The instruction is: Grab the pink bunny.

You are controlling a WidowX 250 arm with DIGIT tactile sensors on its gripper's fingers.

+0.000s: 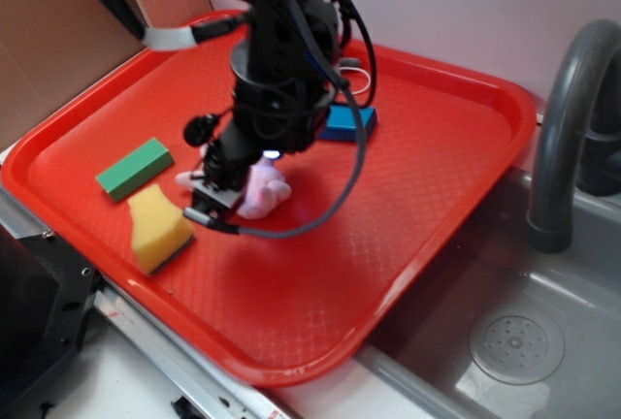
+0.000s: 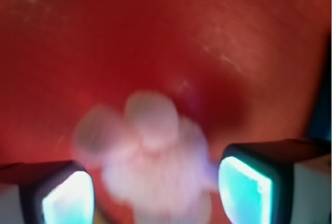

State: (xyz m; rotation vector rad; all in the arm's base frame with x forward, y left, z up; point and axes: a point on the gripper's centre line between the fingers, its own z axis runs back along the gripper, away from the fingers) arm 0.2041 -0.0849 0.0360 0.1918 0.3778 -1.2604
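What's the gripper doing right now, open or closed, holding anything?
Gripper: open, one finger on each side of the pink bunny, not closed on it yet.

A pale lilac wall (image 1: 456, 2) stands behind; a grey metal sink (image 1: 543, 332) with curved dark faucet (image 1: 563, 118) sits alongside brown cardboard (image 1: 58, 31).

The exterior view looks down on my arm from in front; my wrist view stares close at the bunny (image 2: 150, 167) and tray (image 2: 166, 37), which both views share.

Black jointed arm (image 1: 281, 60) with looping black cables (image 1: 354, 162), black fingers (image 2: 259, 182) with glowing cyan-lit pads.
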